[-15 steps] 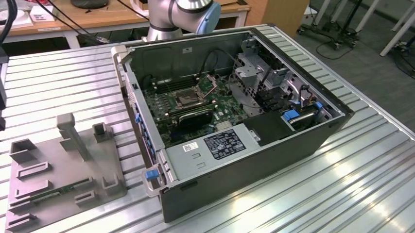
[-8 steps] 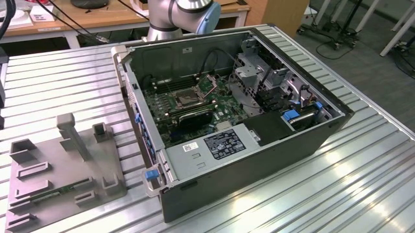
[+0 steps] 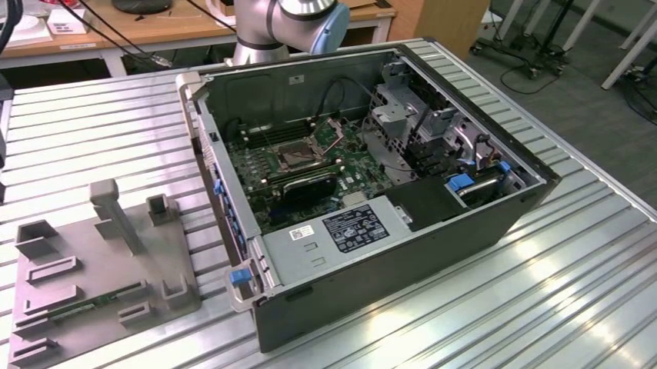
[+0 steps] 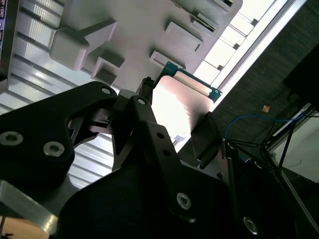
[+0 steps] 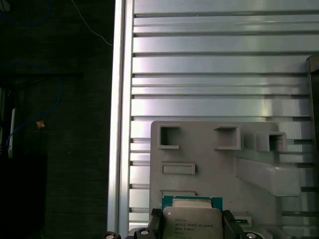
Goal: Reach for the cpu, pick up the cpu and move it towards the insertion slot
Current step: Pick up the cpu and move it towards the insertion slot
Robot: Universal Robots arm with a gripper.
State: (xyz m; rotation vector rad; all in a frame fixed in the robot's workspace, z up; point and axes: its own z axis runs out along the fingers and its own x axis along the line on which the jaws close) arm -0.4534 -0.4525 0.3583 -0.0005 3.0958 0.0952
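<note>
The fingers [image 5: 233,226] clenched the cpu [image 5: 192,221] by opposite edges, above the grey tray [image 5: 209,164]. The insertion slot [image 3: 291,157] sat centre-left in the exterior view, inside the open case [image 3: 431,265]. Judgement: carry needed a level chip, steady edge grip, and clearance over the case wall.

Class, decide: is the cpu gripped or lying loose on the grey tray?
Gripped: in the first wrist view the jaws clamp the cpu on two sides, with the tray beyond it.
</note>
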